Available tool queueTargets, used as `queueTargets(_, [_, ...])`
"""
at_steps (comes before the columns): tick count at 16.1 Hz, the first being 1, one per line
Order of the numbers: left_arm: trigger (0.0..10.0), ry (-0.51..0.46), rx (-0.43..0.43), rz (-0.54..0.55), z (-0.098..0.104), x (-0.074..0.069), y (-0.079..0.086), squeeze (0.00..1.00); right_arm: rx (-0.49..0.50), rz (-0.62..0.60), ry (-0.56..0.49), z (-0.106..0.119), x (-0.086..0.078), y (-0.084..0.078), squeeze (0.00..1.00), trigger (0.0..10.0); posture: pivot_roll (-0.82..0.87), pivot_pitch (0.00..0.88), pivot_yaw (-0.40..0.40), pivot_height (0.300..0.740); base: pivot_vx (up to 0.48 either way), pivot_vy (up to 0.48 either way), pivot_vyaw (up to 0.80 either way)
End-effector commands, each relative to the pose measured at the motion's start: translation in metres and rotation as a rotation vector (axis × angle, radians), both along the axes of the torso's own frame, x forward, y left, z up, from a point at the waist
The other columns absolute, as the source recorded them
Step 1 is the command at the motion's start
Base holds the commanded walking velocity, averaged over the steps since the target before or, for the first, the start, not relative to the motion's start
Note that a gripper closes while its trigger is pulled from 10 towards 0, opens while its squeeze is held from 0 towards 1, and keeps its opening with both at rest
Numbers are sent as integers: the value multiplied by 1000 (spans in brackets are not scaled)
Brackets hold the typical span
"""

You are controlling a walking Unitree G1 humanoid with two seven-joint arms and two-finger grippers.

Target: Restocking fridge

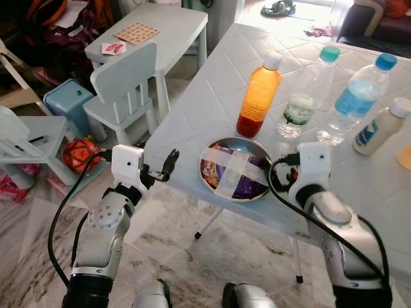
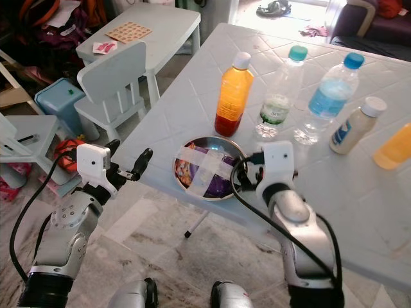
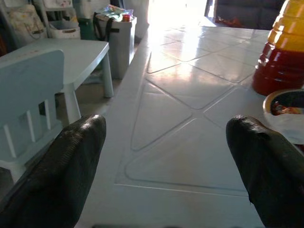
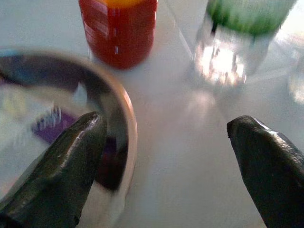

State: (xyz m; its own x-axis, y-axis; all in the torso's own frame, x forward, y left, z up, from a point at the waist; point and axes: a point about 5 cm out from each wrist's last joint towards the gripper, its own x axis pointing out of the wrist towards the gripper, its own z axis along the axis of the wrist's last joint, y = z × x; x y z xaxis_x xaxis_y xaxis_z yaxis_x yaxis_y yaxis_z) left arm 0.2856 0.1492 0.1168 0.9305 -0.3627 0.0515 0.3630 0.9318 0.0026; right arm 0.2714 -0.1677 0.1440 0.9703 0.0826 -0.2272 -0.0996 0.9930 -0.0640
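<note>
A metal bowl (image 1: 234, 168) covered with crossed strips of tape sits near the front edge of the white table (image 1: 192, 122). Behind it stand an orange juice bottle (image 1: 259, 96), a water bottle with a green label (image 1: 305, 93), a water bottle with a blue label (image 1: 356, 96) and a white bottle (image 1: 381, 127). My right gripper (image 4: 166, 142) is open at the bowl's right rim, one finger (image 4: 71, 156) over the rim and the other over bare table. My left gripper (image 1: 166, 165) is open and empty at the table's front left edge, left of the bowl.
A small pale table (image 1: 160, 25) and a child's chair (image 1: 128, 83) stand close to the left of the white table. A blue bin (image 1: 67, 102), a red ball (image 1: 80, 154) and a white stool (image 1: 26, 138) lie on the floor further left.
</note>
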Motion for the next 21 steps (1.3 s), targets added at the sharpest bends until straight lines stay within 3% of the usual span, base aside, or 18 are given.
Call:
queueTargets(1, [10000,6,17,1,0,-2,3,0,-26,-6,-36,5,4,-7,0,10000,-5,134,-11,740,0,0,0])
queueTargets(4, [10000,8,20,-8,-1,-3,1,0,-64,-6,-59,9,18,-21,0,10000,-5,135,-11,740,0,0,0])
queueTargets(9, [10000,11,18,-33,-1,-4,-6,0,-38,171,-94,11,44,-34,0,10000,2,138,-8,740,0,0,0])
queueTargets(15, [10000,13,19,-41,-1,-5,-6,0,-33,415,-109,9,45,-23,0,10000,14,147,-6,740,0,0,0])
queueTargets(18, [10000,16,21,-44,-2,-6,-7,0,-57,399,-76,1,46,-26,0,10000,15,149,-5,740,0,0,0])
queueTargets(19, [10000,16,21,-46,-1,-6,-7,0,-83,360,-55,-4,49,-32,0,7176,14,150,-5,740,0,0,0])
queueTargets(20, [10000,17,21,-48,-1,-6,-7,0,-102,332,-43,-6,50,-36,0,1961,15,150,-5,740,0,0,0])
queueTargets(21, [10000,18,21,-50,-2,-7,-7,0,-101,327,-39,-7,50,-36,0,0,13,150,-4,740,0,0,0])
